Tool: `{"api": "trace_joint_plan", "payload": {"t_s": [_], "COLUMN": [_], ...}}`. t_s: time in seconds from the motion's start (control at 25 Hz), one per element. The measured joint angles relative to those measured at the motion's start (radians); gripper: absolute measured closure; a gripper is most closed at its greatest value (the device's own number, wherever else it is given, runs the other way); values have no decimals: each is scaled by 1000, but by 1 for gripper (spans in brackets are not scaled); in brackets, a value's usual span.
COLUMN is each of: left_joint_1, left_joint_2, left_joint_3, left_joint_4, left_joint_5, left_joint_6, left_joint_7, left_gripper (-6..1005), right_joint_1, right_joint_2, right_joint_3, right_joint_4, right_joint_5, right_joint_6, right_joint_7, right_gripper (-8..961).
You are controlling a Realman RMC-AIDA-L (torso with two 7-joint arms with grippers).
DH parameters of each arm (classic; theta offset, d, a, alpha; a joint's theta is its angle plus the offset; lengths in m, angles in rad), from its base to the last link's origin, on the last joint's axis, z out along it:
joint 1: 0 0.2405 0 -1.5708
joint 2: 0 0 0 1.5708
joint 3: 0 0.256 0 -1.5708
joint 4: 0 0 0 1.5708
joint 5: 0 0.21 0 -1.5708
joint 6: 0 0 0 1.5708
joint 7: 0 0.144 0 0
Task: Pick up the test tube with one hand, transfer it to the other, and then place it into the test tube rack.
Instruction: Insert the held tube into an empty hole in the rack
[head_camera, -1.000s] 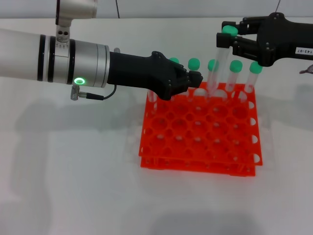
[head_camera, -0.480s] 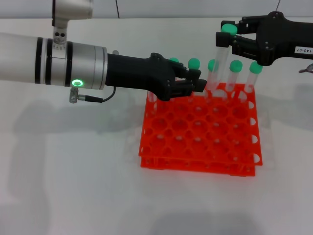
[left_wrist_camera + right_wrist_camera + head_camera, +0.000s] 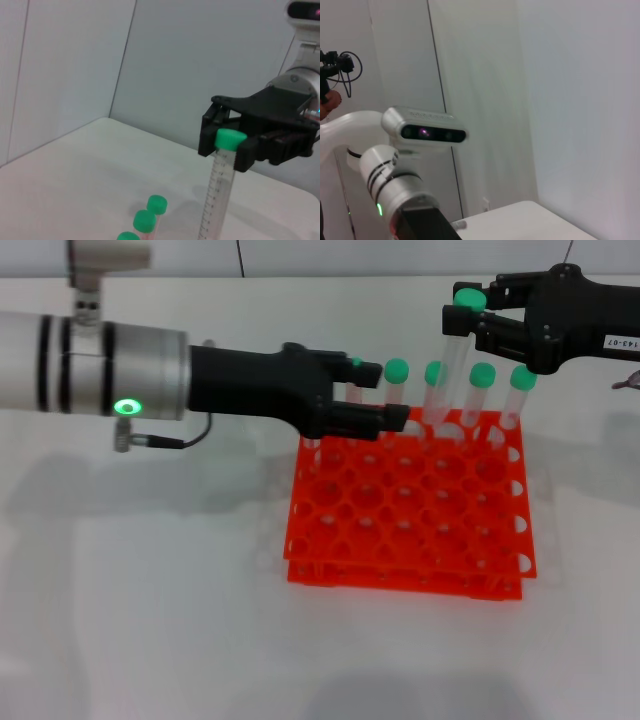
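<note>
My right gripper (image 3: 472, 318), black with a white number label, is shut on the green cap of a clear test tube (image 3: 450, 370). It holds the tube tilted, with the lower end at the back row of the orange-red rack (image 3: 410, 540). The left wrist view shows the same grip (image 3: 231, 142) on the tube (image 3: 215, 190). My left gripper (image 3: 388, 395), black and unlabelled, is open and empty. It is just left of the held tube, over the rack's back left corner. Several other green-capped tubes (image 3: 483, 390) stand in the back row.
The white table (image 3: 150, 620) surrounds the rack. Three green caps (image 3: 144, 220) show low in the left wrist view. The right wrist view shows my left arm (image 3: 395, 185) and its wrist camera (image 3: 427, 131) against a pale wall.
My left gripper has opened. My right gripper and the tube it holds have stayed still.
</note>
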Motion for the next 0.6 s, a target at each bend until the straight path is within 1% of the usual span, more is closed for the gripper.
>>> {"api": "trace_joint_plan", "payload": {"t_s": [0.24,0.28,0.48,0.6], "left_joint_1": [89,114,185,219], "left_joint_2": [4,4,7,16], "left_joint_3": [0,0,-3,-7], "left_joint_4": [164,212,321,384], "left_joint_5": [4,8,12,35], "left_joint_6": [76,93,118,145], "left_joint_7": [-114,-153,-229,-282], "left_gripper": [207,195,132,107], "right_joint_1": [-6,-7,-10,-17], "right_joint_2": [1,1,7,8], "right_joint_3": [0,0,-1,-10], "right_joint_4": [6,8,12,13], "right_joint_5": [0,1,2,11], "right_joint_6": [8,8,11,16], "right_joint_7": [0,-1,-7,-8], "right_gripper": [687,687,687,687]}}
